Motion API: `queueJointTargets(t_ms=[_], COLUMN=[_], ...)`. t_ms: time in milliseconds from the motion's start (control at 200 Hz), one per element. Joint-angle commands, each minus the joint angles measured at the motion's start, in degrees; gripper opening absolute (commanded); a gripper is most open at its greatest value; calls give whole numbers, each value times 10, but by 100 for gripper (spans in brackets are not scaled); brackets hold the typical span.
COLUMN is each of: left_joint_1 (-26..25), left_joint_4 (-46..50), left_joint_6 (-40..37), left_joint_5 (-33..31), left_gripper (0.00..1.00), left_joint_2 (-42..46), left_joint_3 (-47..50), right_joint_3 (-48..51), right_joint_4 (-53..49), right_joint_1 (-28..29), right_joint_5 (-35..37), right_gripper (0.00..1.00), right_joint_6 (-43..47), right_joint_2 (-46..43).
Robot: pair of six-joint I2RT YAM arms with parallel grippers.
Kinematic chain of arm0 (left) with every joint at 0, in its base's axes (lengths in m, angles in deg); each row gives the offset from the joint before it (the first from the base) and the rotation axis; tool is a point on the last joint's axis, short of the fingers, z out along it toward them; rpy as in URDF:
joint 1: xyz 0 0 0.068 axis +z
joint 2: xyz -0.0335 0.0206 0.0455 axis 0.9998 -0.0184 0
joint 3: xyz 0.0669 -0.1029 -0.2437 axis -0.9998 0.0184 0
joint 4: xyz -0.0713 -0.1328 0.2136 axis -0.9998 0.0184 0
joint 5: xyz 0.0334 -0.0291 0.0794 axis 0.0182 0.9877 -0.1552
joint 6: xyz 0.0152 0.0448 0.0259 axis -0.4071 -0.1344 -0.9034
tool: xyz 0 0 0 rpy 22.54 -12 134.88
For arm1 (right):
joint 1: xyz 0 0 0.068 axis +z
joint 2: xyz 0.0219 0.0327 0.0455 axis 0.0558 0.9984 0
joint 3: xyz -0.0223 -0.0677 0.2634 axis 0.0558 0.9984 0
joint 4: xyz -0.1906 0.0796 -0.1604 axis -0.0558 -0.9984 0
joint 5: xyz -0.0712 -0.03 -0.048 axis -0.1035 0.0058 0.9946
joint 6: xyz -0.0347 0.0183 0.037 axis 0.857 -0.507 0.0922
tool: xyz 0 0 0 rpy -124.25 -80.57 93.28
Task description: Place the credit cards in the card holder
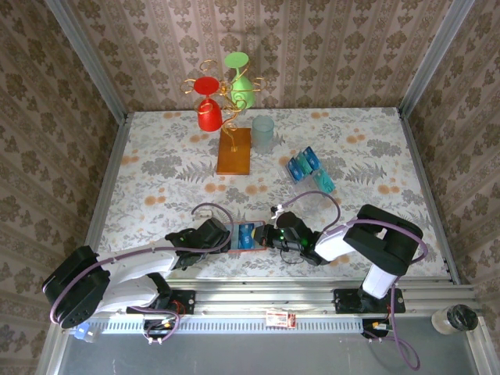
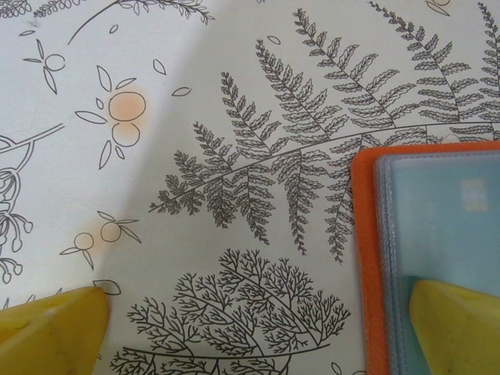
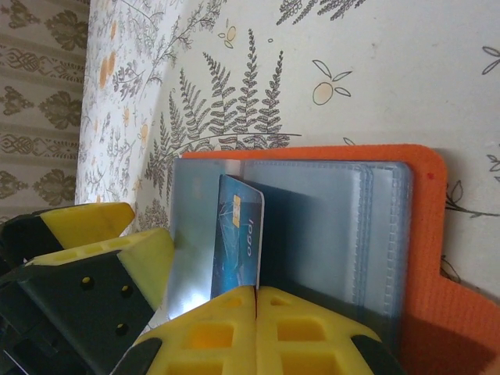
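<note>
**Right gripper [image 3: 255,295] clamped on a blue card [image 3: 238,234] at the open card holder [image 3: 428,226]; left gripper [image 2: 258,301] spread wide**

Your right gripper's yellow fingers are pressed together, flat face to flat face, and the near edge of the blue card is pinched in the seam between them. The card lies tilted, nearly flat, over the holder. Its long axis runs front to back across the fingertips, and its glossy printed face, with a small gold patch and pale lettering, is turned mostly up.

Your left gripper's jaws stand far apart and hold nothing. One blunt yellow finger [image 2: 457,328] lies on the holder's plastic sleeves, and the other finger sits out on the tablecloth [image 2: 234,101].

The card holder lies opened flat on the table near your arm bases, between the two grippers, with its long axis running left to right in the top view. Its cover is matt orange with rounded corners. Inside is a stack of clear, blue-tinted plastic sleeves [image 3: 328,226] with stitched edges.

The cloth is white, printed with dark fern fronds and small orange fruit.

The other credit cards [image 1: 308,170], blue and teal, stand in a clear plastic rack farther out and to the right, well apart from the holder.
</note>
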Motion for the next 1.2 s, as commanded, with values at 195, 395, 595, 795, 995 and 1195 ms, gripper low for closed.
queueJointTargets(t_ms=[195, 395, 595, 795, 995, 1195], left_joint_1=[-4, -4, -4, 4, 28, 65], left_joint_4=[27, 27, 29, 38, 58, 83], left_joint_6=[6, 5, 2, 2, -9, -13], left_joint_5=[-4, -3, -5, -5, -1, 14], left_gripper=[100, 100, 100, 100, 100, 100], left_joint_2=[-4, -1, 7, 27, 69, 76], left_joint_3=[17, 15, 12, 1, -7, -6], right_joint_3=[-33, -58, -104, -165, -198, -242], right_joint_4=[-41, -66, -148, -321, -404, -453], right_joint_1=[8, 13, 16, 10, 4, 4], right_joint_5=[-14, -26, -53, -50, -31, -32], right_gripper=[0, 0, 0, 26, 24, 12], right_joint_6=[6, 9, 35, 123, 166, 199], right_joint_2=[30, 43, 50, -3, -37, -17])
